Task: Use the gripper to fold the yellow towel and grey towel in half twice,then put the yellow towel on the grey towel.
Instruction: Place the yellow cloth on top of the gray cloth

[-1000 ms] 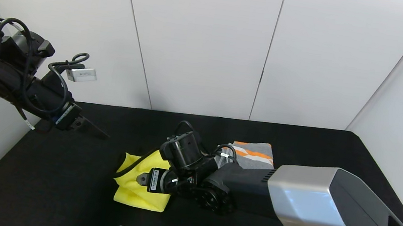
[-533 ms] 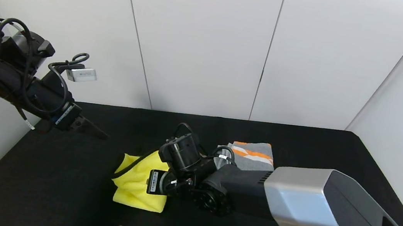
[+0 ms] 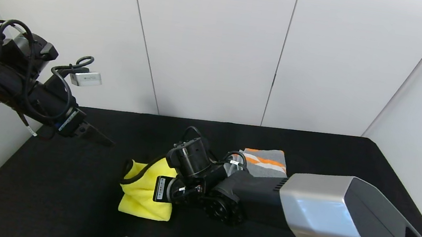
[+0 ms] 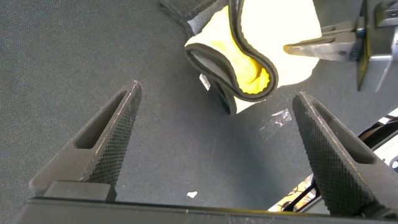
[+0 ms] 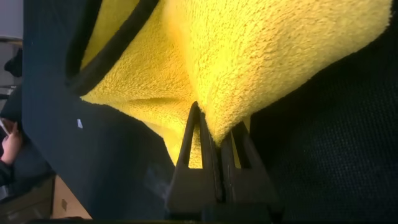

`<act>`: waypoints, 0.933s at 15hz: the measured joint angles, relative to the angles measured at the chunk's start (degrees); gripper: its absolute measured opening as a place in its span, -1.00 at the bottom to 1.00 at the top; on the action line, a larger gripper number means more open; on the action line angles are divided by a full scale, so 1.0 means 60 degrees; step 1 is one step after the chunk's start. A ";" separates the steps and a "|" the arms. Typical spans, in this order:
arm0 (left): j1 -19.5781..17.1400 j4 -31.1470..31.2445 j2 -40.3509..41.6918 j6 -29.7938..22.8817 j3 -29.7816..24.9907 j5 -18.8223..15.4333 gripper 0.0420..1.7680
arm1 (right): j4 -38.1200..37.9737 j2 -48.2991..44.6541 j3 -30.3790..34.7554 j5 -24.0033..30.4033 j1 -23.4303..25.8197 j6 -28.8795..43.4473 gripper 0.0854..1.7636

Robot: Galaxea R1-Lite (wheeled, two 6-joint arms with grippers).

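The right end effector (image 5: 219,163) has just closed: a second ago its fingers stood wide beside the cloth, and now they are pinched together on a fold of the yellow towel (image 3: 143,191). The right wrist view shows the 2 dark fingers pressed nearly flat against each other, with yellow plush bulging out just past their tips. In the head view the towel's near edge has also pulled in slightly toward the arm over that second, which fits a fresh grip taking up slack. I judge this as the pick for carrying the yellow towel over, since it already lies bunched in layers with its black binding (image 4: 245,53) curling round one side.

The yellow towel sits near the middle of the black bench (image 3: 62,197), a little toward the left edge, with the right end effector at its right-hand side, touching it. The grey towel (image 3: 268,165) lies folded farther back and to the right, partly hidden behind the right arm, apart from the yellow one; its orange and white stripes face the far edge.

The left end effector (image 4: 217,143) hangs wide open and empty above the bench's left side, well apart from both towels.
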State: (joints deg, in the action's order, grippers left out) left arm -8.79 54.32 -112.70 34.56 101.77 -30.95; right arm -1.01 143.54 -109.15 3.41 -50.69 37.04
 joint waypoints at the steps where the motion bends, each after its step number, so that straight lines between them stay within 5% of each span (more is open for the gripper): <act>1: 0.0004 0.0000 -0.0004 -0.0004 0.0000 0.0004 0.94 | -0.0008 -0.0063 0.0010 -0.0012 0.0000 -0.0079 -0.94; 14: 0.0128 0.0000 0.0033 0.0000 -0.0116 0.0000 0.94 | -0.0815 -0.1469 0.0047 -0.0033 0.1213 -0.1881 -0.94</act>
State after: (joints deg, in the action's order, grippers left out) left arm -8.02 54.32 -112.51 34.56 101.07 -30.95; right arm -5.90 134.73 -108.87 3.22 -43.41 25.75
